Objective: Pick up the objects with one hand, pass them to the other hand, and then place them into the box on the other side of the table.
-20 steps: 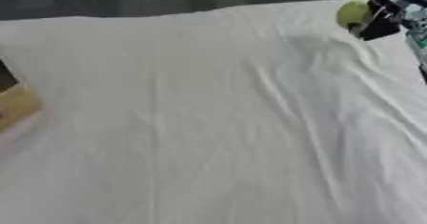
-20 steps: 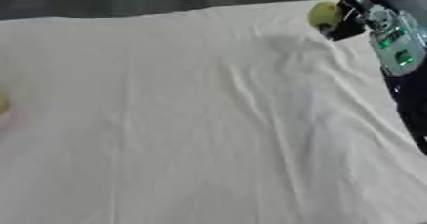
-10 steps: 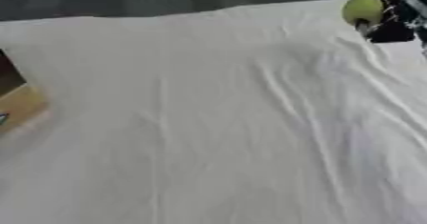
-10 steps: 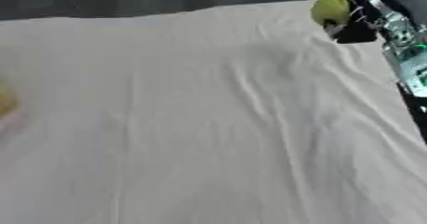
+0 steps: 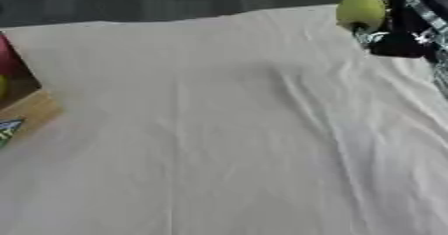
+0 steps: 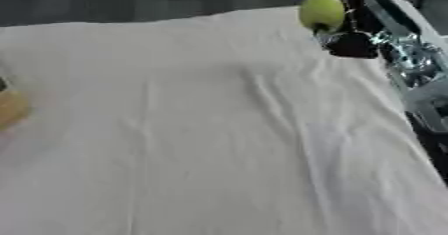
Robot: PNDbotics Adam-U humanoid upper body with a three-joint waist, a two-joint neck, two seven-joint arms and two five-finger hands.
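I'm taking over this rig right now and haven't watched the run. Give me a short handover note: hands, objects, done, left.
Right hand: at the far right corner of the table, holding a yellow-green ball; how its fingers sit cannot be made out.
Left hand: not in view.
Box: at the left edge of the white cloth, with something red and something yellow inside.
Done: ball picked up.
Left: pass the ball to the left hand, then place it in the box.

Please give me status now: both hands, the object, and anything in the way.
Right hand at far right edge, shut on yellow-green ball. Left hand not in view. Box at left edge. White cloth between them, nothing on it in the way.
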